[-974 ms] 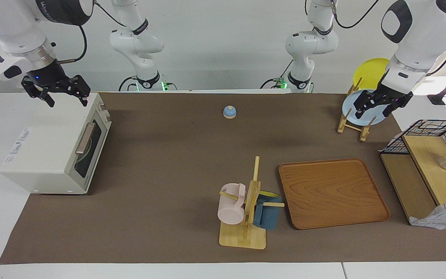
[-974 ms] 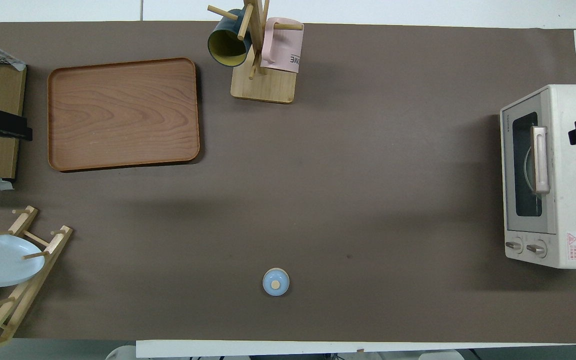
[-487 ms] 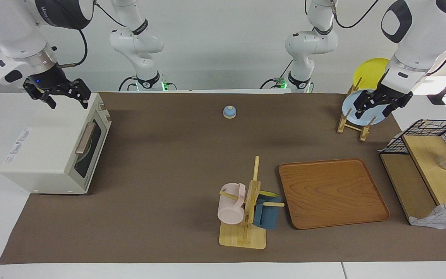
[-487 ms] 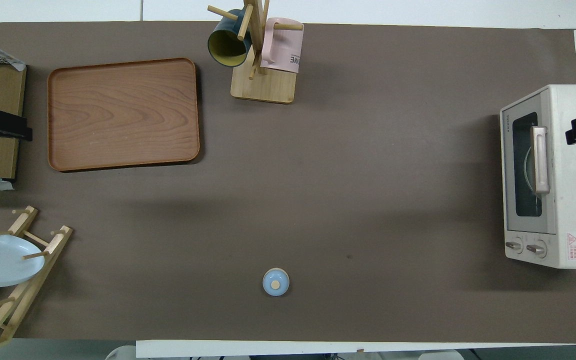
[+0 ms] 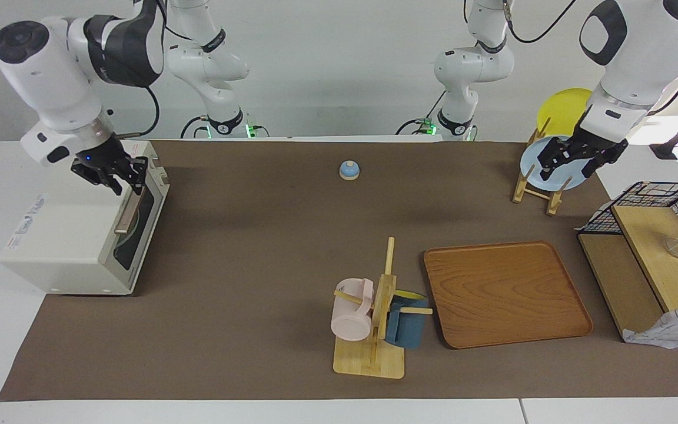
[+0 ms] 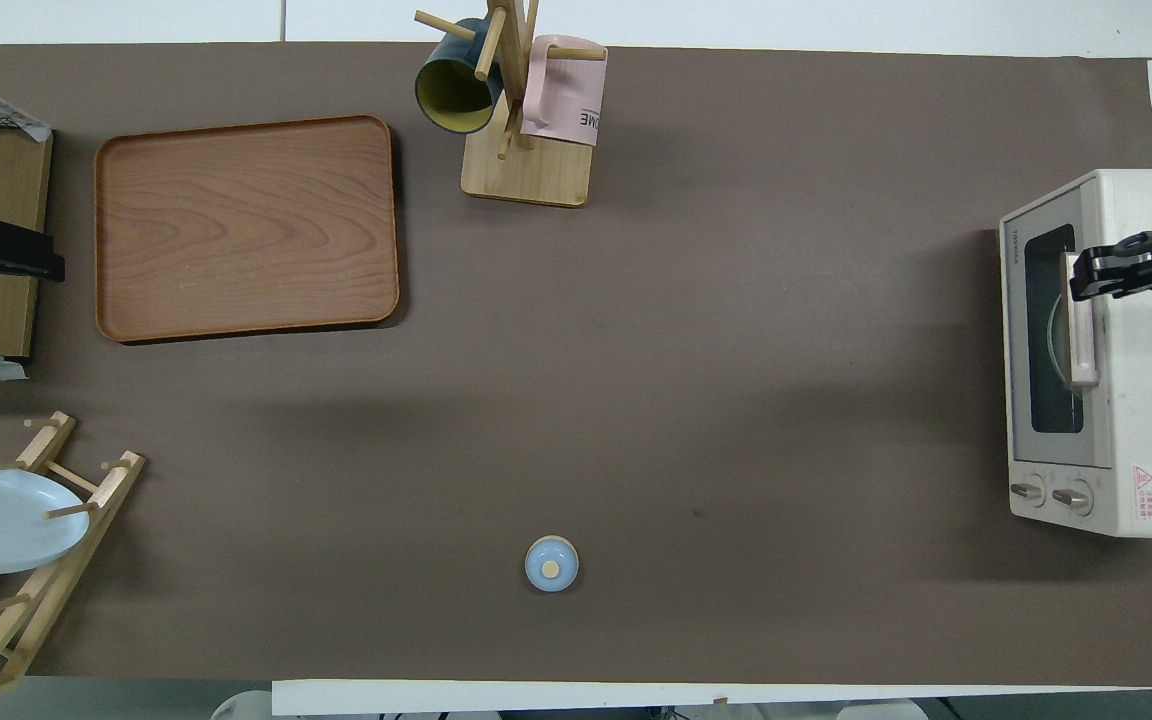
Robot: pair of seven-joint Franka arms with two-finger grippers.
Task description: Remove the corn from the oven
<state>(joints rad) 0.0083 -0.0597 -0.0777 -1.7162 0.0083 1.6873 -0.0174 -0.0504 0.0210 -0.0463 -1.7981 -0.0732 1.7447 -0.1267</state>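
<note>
The cream-white oven (image 5: 74, 235) stands at the right arm's end of the table, its dark glass door shut and its tan handle (image 5: 129, 211) facing the table's middle. It also shows in the overhead view (image 6: 1141, 420). The corn is hidden; only the curved rim of a plate shows through the glass. My right gripper (image 5: 129, 187) is closing and hangs over the oven's top front edge, just above the handle (image 6: 1082, 340); it also shows in the overhead view (image 6: 1086, 278). My left gripper (image 5: 568, 171) is open and waits in the air by the plate rack.
A plate rack (image 5: 533, 188) holds a light blue plate (image 5: 551, 162) and a yellow plate (image 5: 562, 109). A wooden tray (image 5: 504, 294), a mug tree (image 5: 374, 335) with a pink and a blue mug, a small blue knob (image 5: 349, 170) and a wire shelf (image 5: 651, 259) stand on the brown mat.
My right gripper has come down and moved from over the oven's top toward its front edge, turning at the wrist, and now hangs just above the handle. The left arm has not moved.
</note>
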